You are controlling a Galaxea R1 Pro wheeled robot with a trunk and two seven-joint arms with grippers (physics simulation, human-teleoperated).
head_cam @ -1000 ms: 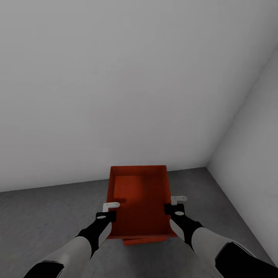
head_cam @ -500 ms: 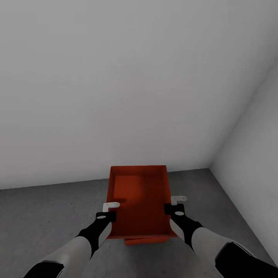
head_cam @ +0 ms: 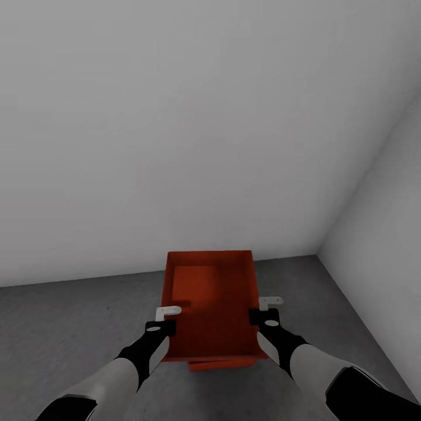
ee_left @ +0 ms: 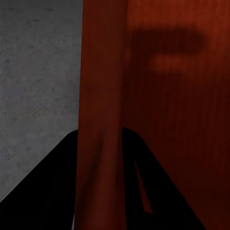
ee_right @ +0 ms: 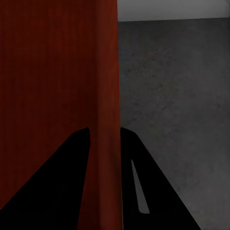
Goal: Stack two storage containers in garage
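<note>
I'm looking down from the head camera at an orange-red storage container (head_cam: 211, 304), an open rectangular box with thin walls and no lid, its inside plain and darker toward the near end. It sits out in front of me between both arms, over the dark grey mottled concrete floor (head_cam: 64, 327) of the garage, close to the corner where 2 pale grey walls (head_cam: 175, 128) meet. Just under its near edge I can see a sliver of a second container (head_cam: 219, 366) in the same orange-red, peeking out below the first, so the upper box looks to be on top of it, though I cannot tell whether it is resting there or held just above. My left gripper (head_cam: 166, 314) is at the left long wall of the top box and my right gripper (head_cam: 266, 309) at the right long wall. On the left wrist camera the thin red wall (ee_left: 100, 143) runs straight between the 2 dark fingers (ee_left: 52, 191), which close in on it from either side, so that gripper is clamped on the wall. The right wrist camera shows the same: the wall (ee_right: 104, 143) passing between its fingers (ee_right: 153, 191), pinched narrow, with rough concrete beyond.
</note>
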